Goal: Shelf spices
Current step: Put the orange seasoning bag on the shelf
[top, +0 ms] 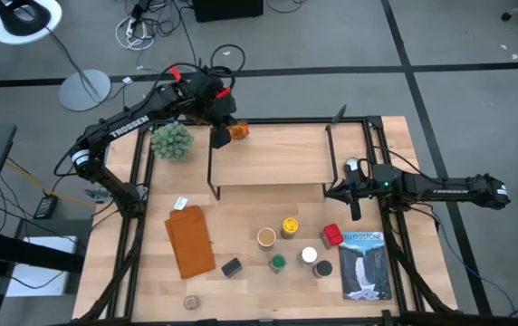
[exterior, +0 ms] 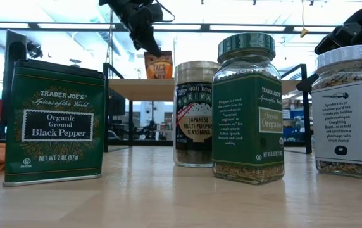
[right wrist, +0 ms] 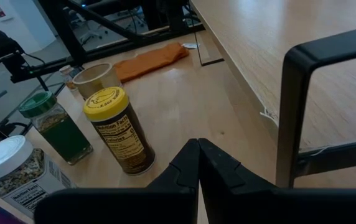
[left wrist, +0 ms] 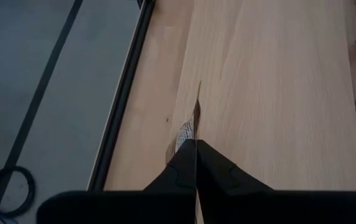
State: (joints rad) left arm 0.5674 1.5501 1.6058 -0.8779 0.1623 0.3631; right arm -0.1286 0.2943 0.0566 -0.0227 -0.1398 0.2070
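The left hand (top: 220, 136) hangs over the shelf's (top: 268, 163) back left corner, fingers pinched together on a thin orange packet (exterior: 157, 64) that stands at the board's edge. The right hand (top: 356, 206) waits beside the shelf's right end, fully closed and empty. Other spices stand on the table (top: 241, 240) in front: yellow-lid jar (right wrist: 118, 130), green-lid jar (exterior: 247, 107), black pepper tin (exterior: 55, 121).

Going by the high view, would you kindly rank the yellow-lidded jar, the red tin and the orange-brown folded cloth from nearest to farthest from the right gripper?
Measured from the right gripper, beside the shelf's right end:
1. Red tin, just below it, beside the book.
2. Yellow-lidded jar, farther toward the table's middle.
3. Orange-brown folded cloth, far across on the left side.
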